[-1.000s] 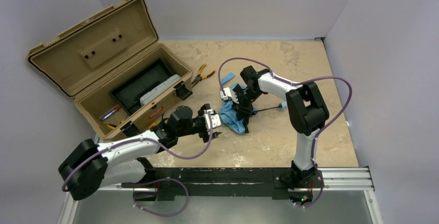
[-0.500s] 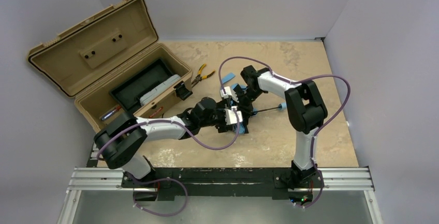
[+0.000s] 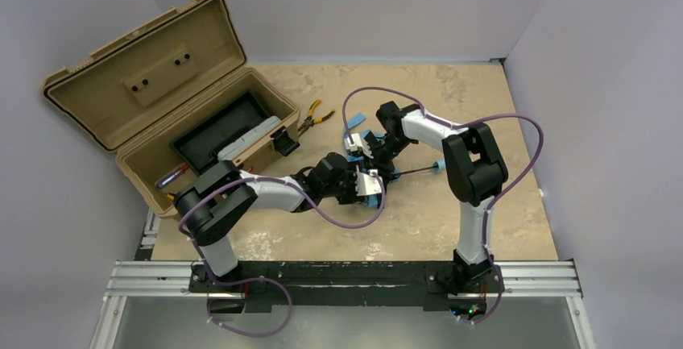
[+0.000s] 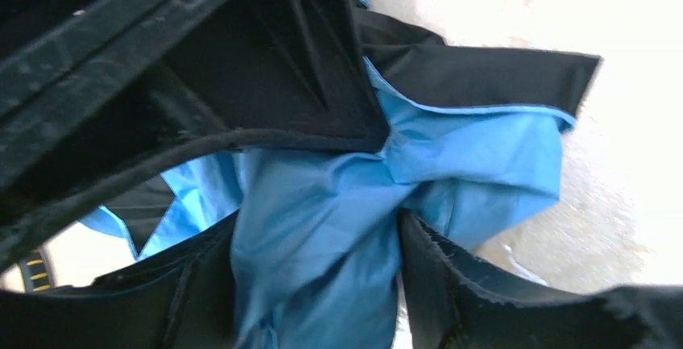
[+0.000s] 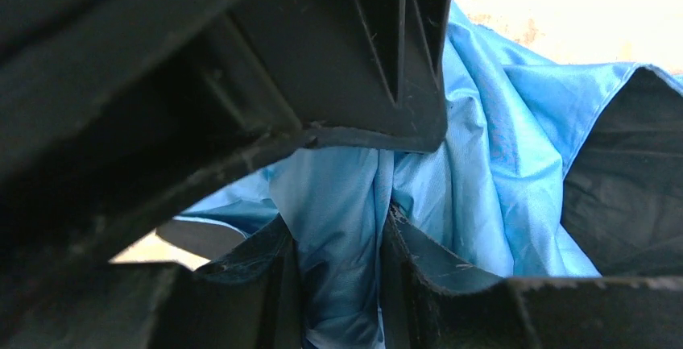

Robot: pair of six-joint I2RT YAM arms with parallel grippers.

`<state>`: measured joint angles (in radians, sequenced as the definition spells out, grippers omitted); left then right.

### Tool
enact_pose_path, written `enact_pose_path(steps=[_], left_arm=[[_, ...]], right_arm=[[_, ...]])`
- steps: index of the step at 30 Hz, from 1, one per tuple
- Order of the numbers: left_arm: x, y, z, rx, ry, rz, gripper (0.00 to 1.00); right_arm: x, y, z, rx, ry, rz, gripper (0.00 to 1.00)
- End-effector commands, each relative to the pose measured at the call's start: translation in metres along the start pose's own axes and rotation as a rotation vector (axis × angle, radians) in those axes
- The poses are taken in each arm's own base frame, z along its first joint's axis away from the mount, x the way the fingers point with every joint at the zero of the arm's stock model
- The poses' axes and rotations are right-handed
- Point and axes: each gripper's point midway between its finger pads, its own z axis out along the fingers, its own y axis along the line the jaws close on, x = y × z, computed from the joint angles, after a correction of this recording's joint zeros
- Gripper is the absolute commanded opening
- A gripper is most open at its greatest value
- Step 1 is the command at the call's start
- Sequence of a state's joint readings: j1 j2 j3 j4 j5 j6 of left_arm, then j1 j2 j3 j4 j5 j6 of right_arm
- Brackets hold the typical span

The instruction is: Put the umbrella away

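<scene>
Right tool [image 5: 346, 184] pinches a fold of the umbrella [image 5: 499, 164]. Left tool [image 4: 322, 196] straddles another fold; whether it clamps, I cannot tell. The umbrella is crumpled sky-blue fabric, black beneath, lying on the table [image 3: 483, 99] near the open toolbox [image 3: 137, 83].

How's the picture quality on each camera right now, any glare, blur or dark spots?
Top external view: evenly lit, sharp, soft shadows on the table. Left wrist view: table at right washed out near white, left gripper fingers almost featureless black, umbrella clear. Right wrist view: same contrast, right gripper fingers dark and slightly soft.
</scene>
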<state>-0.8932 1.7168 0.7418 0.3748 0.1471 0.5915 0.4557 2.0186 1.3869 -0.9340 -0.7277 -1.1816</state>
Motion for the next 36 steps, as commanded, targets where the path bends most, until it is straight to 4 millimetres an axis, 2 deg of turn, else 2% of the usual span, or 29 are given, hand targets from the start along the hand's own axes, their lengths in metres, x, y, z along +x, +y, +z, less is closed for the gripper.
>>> enact_pose_path(steps=[1,2,5,8,12,15,22,27,29,31,32,36], left_arm=[[0.008,0.001,0.013,0.024,0.066,0.03,0.57],[0.012,-0.001,0.014,0.038,0.087,0.023,0.52],[0.022,-0.012,0.013,0.103,0.136,-0.018,0.25],[0.03,-0.022,0.006,0.198,0.157,-0.103,0.01],[0.044,-0.029,-0.007,0.323,0.193,-0.266,0.0],[0.051,-0.03,-0.013,0.392,0.224,-0.37,0.0],[0.064,-0.038,-0.019,0.48,0.292,-0.484,0.0],[0.064,-0.042,-0.018,0.565,0.33,-0.6,0.0],[0.068,-0.043,-0.017,0.58,0.357,-0.645,0.0],[0.073,-0.044,-0.017,0.592,0.378,-0.672,0.0],[0.075,-0.043,-0.016,0.586,0.38,-0.673,0.0],[0.076,-0.042,-0.015,0.558,0.368,-0.656,0.0]], right_arm=[[0.039,0.046,0.03,-0.195,0.093,0.157,0.18],[0.038,0.045,0.029,-0.193,0.088,0.157,0.19],[0.028,0.039,0.023,-0.168,0.048,0.138,0.26],[0.01,0.027,0.005,-0.1,-0.035,0.098,0.36],[-0.021,0.011,-0.033,0.025,-0.162,0.008,0.48],[-0.037,0.003,-0.056,0.096,-0.234,-0.036,0.58],[-0.047,-0.011,-0.113,0.236,-0.329,-0.093,0.61],[-0.065,0.006,-0.166,0.355,-0.391,-0.257,0.62],[-0.071,0.014,-0.174,0.399,-0.385,-0.359,0.63],[-0.078,0.012,-0.182,0.469,-0.394,-0.413,0.73],[-0.075,0.005,-0.184,0.508,-0.388,-0.376,0.8],[-0.05,-0.005,-0.159,0.438,-0.356,-0.24,0.83]])
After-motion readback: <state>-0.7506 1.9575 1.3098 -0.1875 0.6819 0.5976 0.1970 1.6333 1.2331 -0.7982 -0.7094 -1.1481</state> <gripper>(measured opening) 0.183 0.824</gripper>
